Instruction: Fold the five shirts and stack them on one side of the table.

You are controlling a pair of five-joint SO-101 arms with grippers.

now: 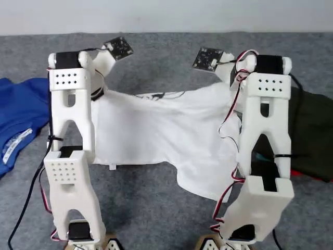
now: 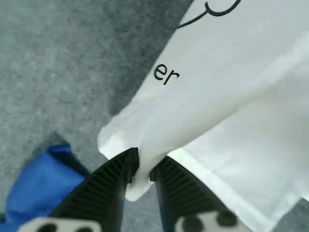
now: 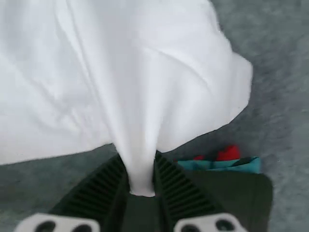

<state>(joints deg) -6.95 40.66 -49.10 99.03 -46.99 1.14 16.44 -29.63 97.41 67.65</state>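
White shirt (image 1: 156,130) is spread across the centre of the high view, between the two arms, on the grey table (image 1: 156,57). Its upper edge carries black print (image 1: 158,95). Its lower edge is uneven, with one flap reaching down toward the lower right of centre.

Left arm (image 1: 70,120) stands at the left of the high view, its wrist end over the shirt's upper left corner. In the left wrist view, the left gripper (image 2: 144,162) is closed down on a fold of the white shirt (image 2: 231,96): the black ribbed fingers (image 2: 108,181) pinch the edge of the cloth, and a small bit pokes out between them. Black print (image 2: 166,75) is visible on the cloth near the grip.

Right arm (image 1: 265,135) stands at the right, its wrist end over the shirt's upper right corner. In the right wrist view, the right gripper (image 3: 141,166) is clamped on a bunched strip of the white shirt (image 3: 120,72), and the cloth narrows into the jaws and fans out beyond them.

Blue shirt (image 1: 21,120) lies crumpled at the left edge of the high view, beside the left arm and apart from the white one; it also shows in the left wrist view (image 2: 38,188). Dark shirt (image 1: 312,130) lies at the right edge, partly behind the right arm, and also shows in the right wrist view (image 3: 227,193). Some red and teal cloth (image 3: 219,159) sits against the dark shirt; what it is cannot be told.
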